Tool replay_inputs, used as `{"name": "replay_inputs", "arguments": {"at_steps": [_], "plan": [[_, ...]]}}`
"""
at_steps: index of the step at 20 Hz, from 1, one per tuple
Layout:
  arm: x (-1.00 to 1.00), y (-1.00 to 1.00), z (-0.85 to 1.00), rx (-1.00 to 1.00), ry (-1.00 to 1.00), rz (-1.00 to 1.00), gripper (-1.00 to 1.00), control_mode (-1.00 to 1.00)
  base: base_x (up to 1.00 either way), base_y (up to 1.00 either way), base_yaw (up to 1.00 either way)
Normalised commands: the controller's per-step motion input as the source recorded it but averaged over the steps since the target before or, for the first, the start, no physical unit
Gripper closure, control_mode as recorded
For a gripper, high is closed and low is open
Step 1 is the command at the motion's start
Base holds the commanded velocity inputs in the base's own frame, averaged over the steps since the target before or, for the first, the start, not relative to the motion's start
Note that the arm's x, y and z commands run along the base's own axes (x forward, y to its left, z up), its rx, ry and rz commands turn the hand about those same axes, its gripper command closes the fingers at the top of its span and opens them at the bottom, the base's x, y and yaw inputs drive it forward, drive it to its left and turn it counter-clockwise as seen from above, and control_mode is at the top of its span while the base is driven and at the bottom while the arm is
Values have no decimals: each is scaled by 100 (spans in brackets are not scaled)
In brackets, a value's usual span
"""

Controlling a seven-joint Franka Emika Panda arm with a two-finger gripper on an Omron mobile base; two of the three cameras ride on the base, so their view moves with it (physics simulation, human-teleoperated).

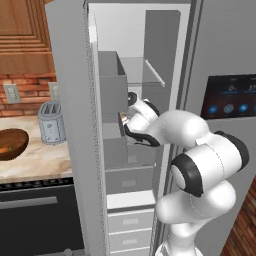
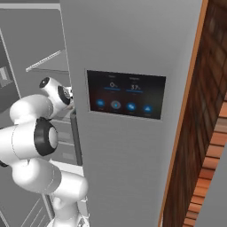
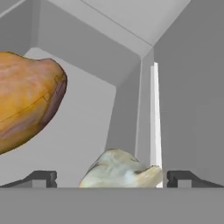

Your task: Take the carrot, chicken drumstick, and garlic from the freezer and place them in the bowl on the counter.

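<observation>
Closest in the hand view, the pincer (image 3: 111,178) stands wide, its tips either side of the garlic (image 3: 120,174), not closed on it; just beyond lies the chicken drumstick (image 3: 26,98), both inside a freezer (image 1: 131,150) bin. Farther off, the bowl (image 1: 11,143) on the surface (image 1: 35,162) shows something orange, probably the carrot (image 1: 6,148), so I judge one item delivered, two left.

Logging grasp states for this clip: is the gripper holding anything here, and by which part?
Nothing is held. The gripper is open, its fingertips apart either side of the garlic, beside the drumstick.
</observation>
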Motion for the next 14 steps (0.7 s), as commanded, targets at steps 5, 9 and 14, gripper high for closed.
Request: {"name": "replay_inputs", "arguments": {"at_steps": [5,9,14], "plan": [[0,-4,-1,0,0,0,-100,-100,0,0,0],[0,-18,-17,0,0,-2,-100,-100,0,0,0],[2,-9,-23,0,0,0,100,-100,0,0,0]]}}
